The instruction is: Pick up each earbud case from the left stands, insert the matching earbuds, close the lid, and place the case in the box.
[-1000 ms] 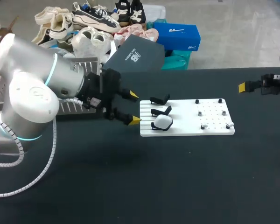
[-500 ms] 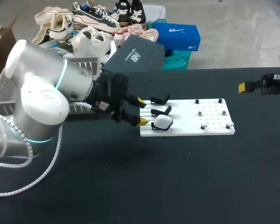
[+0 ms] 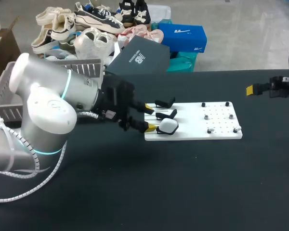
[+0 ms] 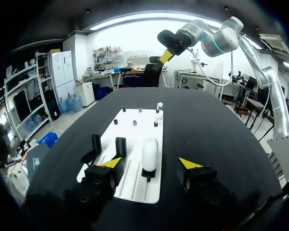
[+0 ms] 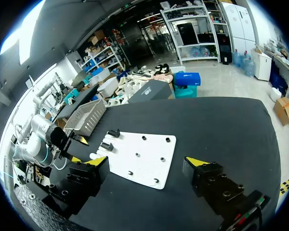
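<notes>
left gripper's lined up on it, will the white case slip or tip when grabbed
Likely slippery: the case looks smooth and rounded. Small hard-looking shell, so probably light and stiff. It perches on a thin stand; a nudge could tip it.

No text, label, number or sign can be read on the counter or on anything that stands on it. The white board, the black stands and the white earbud case show only plain surfaces in all three views.
</notes>
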`<state>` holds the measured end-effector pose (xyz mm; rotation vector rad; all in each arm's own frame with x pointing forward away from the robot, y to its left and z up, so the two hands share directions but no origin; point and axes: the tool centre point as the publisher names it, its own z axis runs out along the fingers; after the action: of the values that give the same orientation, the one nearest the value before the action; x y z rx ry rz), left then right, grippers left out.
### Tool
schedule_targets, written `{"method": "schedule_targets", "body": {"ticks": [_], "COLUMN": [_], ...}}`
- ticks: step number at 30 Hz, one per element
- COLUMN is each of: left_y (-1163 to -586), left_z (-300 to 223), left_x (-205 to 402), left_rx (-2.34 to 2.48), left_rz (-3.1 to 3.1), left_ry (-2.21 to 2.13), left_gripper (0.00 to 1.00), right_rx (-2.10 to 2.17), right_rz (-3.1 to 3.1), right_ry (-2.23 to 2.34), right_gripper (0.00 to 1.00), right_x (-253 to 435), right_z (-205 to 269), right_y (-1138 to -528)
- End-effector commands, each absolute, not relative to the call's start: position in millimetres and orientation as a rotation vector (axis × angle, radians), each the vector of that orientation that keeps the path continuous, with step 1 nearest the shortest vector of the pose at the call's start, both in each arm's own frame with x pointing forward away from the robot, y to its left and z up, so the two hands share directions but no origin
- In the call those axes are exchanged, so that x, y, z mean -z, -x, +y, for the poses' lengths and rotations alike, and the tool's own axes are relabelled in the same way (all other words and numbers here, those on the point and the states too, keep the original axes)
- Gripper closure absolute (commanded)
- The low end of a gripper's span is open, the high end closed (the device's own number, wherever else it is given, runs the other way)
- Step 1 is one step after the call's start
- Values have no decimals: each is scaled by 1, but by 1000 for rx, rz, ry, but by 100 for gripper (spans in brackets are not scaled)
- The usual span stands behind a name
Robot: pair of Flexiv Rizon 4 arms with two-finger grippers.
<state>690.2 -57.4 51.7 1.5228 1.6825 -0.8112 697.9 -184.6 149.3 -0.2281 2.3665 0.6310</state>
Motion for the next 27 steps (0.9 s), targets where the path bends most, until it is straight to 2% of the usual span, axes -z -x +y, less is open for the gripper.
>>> {"method": "schedule_targets", "body": {"ticks": [1, 2, 3, 4, 6, 10, 13, 27], "left_y": [-691, -691, -692, -692, -693, -695, -697, -697], "left_z": [-59, -60, -60, -60, -61, -63, -64, -71], "left_x": [-46, -45, -44, -43, -40, -37, -34, -28], "left_rx": [817, 819, 820, 821, 820, 812, 816, 851], "left_rz": [1667, 1665, 1664, 1663, 1662, 1655, 1657, 1650], "left_ry": [-1518, -1520, -1521, -1523, -1527, -1536, -1537, -1553], "left_gripper": [29, 37, 49, 51, 50, 41, 39, 41], "right_rx": [-629, -629, -629, -629, -629, -629, -629, -629], "right_rz": [2368, 2368, 2368, 2368, 2368, 2368, 2368, 2368], "right_ry": [227, 227, 227, 227, 227, 227, 227, 227], "right_gripper": [0, 0, 0, 0, 0, 0, 0, 0], "right_x": [-149, -149, -149, -149, -149, -149, -149, -149], "right_z": [-184, -184, -184, -184, -184, -184, -184, -184], "right_y": [-698, -698, -698, -698, -698, -698, -698, -698]}}
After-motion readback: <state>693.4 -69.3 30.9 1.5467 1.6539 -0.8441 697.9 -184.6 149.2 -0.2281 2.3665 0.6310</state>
